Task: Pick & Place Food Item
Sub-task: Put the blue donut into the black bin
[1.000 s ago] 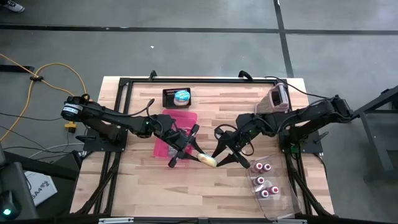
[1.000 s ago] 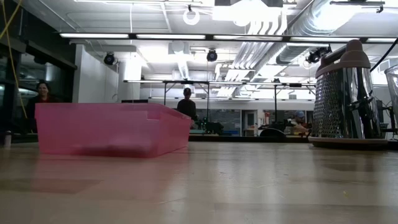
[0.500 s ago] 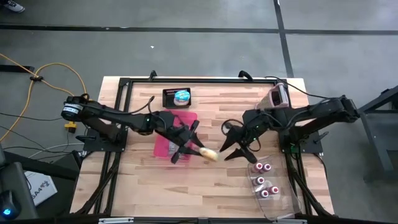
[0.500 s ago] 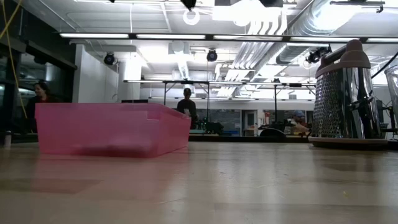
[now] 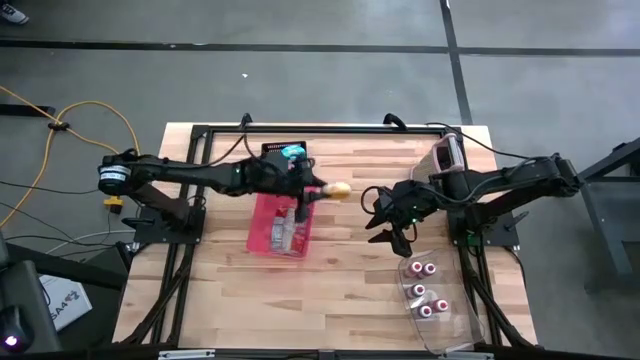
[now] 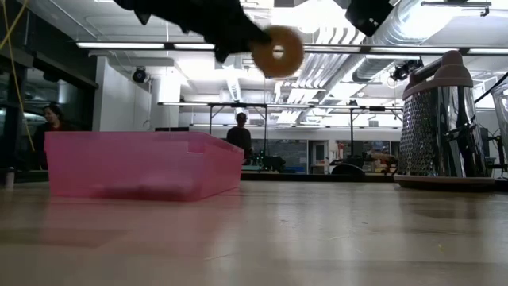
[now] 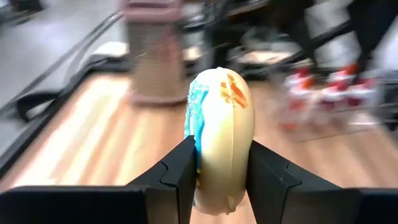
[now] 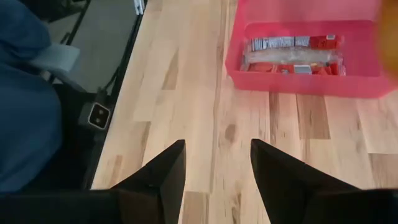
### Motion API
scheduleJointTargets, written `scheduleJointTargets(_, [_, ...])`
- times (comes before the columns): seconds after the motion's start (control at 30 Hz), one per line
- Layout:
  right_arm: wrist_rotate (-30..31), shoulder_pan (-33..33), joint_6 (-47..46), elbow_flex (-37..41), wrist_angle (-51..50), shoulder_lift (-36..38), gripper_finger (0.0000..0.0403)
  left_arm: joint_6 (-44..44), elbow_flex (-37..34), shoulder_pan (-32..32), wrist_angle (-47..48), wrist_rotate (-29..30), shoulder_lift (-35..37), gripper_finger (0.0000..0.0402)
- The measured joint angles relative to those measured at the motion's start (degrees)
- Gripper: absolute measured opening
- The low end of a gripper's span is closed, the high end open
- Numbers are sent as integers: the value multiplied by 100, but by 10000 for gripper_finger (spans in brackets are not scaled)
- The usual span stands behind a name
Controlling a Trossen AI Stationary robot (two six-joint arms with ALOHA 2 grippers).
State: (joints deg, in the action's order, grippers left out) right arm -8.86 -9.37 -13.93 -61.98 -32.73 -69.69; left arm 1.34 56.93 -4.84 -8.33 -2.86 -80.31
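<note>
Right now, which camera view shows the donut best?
The left wrist view: the donut stands edge-on mid-frame, pinched by the left gripper. The low view shows its ring shape from afar, the high view a small spot beside the pink bin; the right wrist view hardly shows it.

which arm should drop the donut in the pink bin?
Left. The left gripper is shut on the donut beside the pink bin; the right gripper is open, empty, farther off.

left wrist view: grater (image 7: 153,59) and everything behind the donut (image 7: 219,134) motion-blurred. Low view: left arm cut off by top edge. Pink bin (image 5: 282,222) contents too small to identify from above.
</note>
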Motion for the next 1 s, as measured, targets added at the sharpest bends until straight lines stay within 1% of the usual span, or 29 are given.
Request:
scheduleJointTargets(0.2, [3, 0, -4, 134, 65, -7, 166, 151, 0, -516, 768, 935, 7, 112])
scheduleJointTargets(0.37, [7, 0, -99, 258, 172, -39, 165, 214, 0, -894, 1197, 1902, 7, 112])
scheduleJointTargets(0.47, [71, 0, -100, 313, 204, -99, 165, 347, 0, -1113, 1461, 2315, 7, 112])
scheduleJointTargets(0.73, [133, -1, -114, 409, 293, -203, 165, 1103, 0, -1597, 2418, 3086, 7, 112])
scheduleJointTargets(0.87, [131, 0, -96, 398, 306, -269, 165, 1593, 0, -1651, 2850, 3534, 7, 112])
scheduleJointTargets(1.0, [127, -1, -83, 400, 334, -351, 165, 2030, 0, -1644, 3104, 3750, 4, 112])
